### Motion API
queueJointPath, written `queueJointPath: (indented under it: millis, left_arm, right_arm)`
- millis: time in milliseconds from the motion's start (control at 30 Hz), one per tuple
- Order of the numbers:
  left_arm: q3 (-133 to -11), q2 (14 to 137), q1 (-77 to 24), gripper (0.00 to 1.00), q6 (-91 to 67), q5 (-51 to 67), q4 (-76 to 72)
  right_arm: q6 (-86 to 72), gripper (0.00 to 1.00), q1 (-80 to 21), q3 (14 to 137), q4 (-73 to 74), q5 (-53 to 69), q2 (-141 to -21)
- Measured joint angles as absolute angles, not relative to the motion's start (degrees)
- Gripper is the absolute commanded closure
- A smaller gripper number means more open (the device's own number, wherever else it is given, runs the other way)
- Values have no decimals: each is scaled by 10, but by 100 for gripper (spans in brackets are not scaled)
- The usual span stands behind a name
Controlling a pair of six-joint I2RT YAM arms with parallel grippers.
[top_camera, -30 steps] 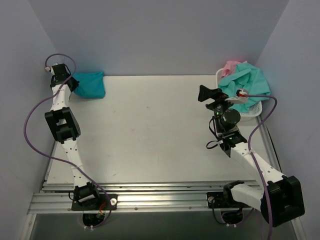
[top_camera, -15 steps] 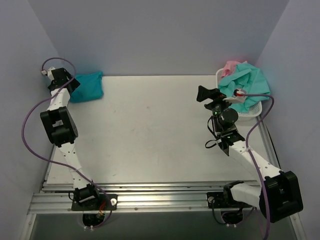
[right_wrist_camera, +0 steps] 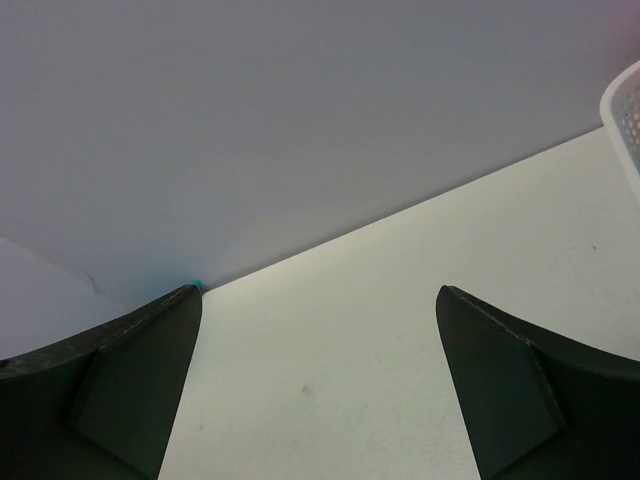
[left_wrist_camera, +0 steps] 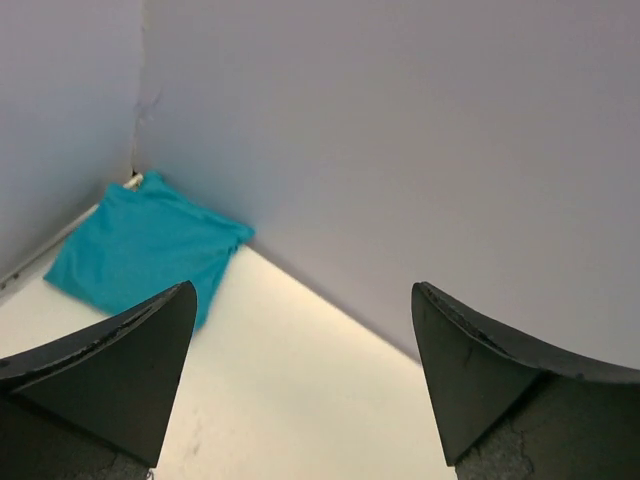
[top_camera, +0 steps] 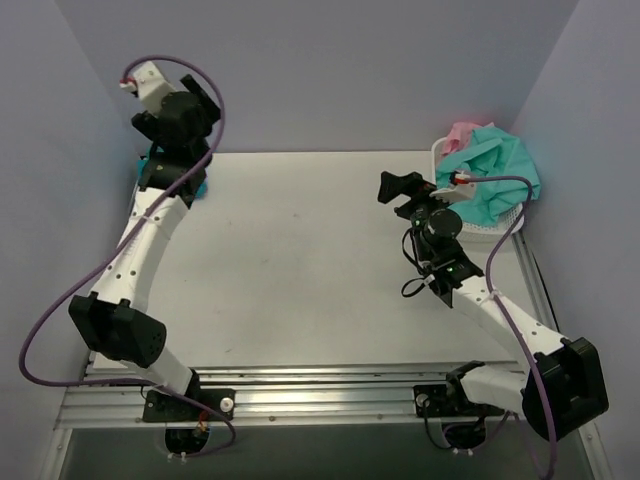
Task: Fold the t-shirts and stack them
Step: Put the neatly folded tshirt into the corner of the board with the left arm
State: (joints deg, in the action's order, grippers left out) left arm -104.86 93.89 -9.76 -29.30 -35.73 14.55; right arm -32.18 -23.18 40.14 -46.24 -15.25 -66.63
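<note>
A deep teal-blue t-shirt (left_wrist_camera: 140, 250) lies folded in the table's far left corner. In the top view my raised left arm hides most of it, leaving a teal edge (top_camera: 203, 186). My left gripper (left_wrist_camera: 304, 290) (top_camera: 188, 108) hangs open above and beside the shirt, holding nothing. A mint-green t-shirt (top_camera: 497, 165) and a pink one (top_camera: 460, 131) are heaped in the white basket (top_camera: 507, 222) at the far right. My right gripper (top_camera: 396, 187) (right_wrist_camera: 320, 292) is open and empty, just left of the basket, over bare table.
The basket's perforated rim (right_wrist_camera: 626, 112) shows at the right edge of the right wrist view. Grey walls close in the table at the back and on both sides. Metal rails (top_camera: 320, 385) run along the near edge by the arm bases.
My left gripper has opened, let go of the teal-blue t-shirt and risen above the corner. My right gripper has drifted a little to the left, still open.
</note>
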Motion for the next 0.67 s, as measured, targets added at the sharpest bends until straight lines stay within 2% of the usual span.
queueJointPath:
  millis: [100, 167, 333, 467, 667]
  left_arm:
    - [-985, 914, -190, 3, -289, -428, 174]
    - [-923, 905, -214, 4, -291, -449, 195]
    - [-783, 889, -207, 4, -306, -474, 273]
    - [-737, 839, -210, 4, -322, -493, 312]
    - [-693, 719, -225, 6, -316, -497, 285]
  right_arm:
    - [-318, 0, -250, 415, -426, -165, -659]
    - [-318, 0, -257, 415, -396, -174, -643]
    - [-319, 0, -275, 413, -334, -206, -586]
    - [-319, 0, -297, 413, -293, -237, -548]
    - [-318, 0, -329, 413, -233, -282, -517]
